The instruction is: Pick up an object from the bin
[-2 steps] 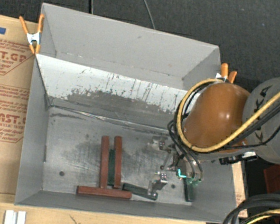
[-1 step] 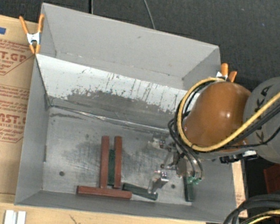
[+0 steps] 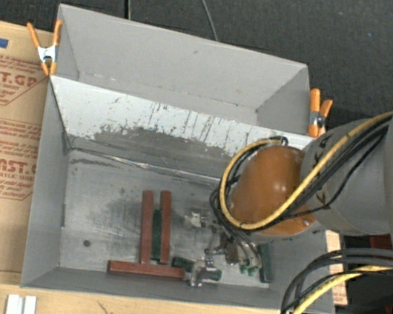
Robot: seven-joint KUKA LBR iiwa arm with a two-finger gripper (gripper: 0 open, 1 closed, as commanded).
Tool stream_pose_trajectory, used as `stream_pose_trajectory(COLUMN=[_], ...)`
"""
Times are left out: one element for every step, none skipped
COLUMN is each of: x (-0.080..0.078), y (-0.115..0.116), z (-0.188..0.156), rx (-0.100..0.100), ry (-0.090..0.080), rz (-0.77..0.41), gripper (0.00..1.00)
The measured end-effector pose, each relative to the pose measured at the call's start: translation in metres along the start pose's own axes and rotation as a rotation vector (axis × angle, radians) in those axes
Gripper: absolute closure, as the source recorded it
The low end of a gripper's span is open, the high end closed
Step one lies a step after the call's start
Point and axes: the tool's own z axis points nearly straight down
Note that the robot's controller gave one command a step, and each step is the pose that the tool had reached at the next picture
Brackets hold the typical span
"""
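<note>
Your end effector [image 3: 206,256] sits low in the bin [image 3: 99,195], close to the corner where the edge at the bottom of the view meets the right edge. It hangs under the arm's orange wrist cover [image 3: 274,189], which is ringed by yellow and black cables [image 3: 234,168]. From this angle you cannot tell whether it is open or closed.

Nearest to it is a small green piece [image 3: 182,263], lying just beside its lower tip. That piece is at the right end of a red-brown bar [image 3: 139,271] that lies along the bottom edge. Two more red-brown bars [image 3: 144,222] lie side by side across the middle of the floor, with a dark green bar [image 3: 164,243] against them. Another green piece [image 3: 258,267] lies by the right edge, partly under the arm.
</note>
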Motion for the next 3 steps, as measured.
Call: stream_pose_trajectory(x=[0.001,0.001,0.0], y=[-0.003,-0.007,-0.017], z=[0.011,0.0,0.011], rx=[-0.001,-0.001,-0.001], ry=[0.0,0.0,-0.001], rz=[-0.001,-0.404,-0.144], gripper=[0.0,0.0,0.0])
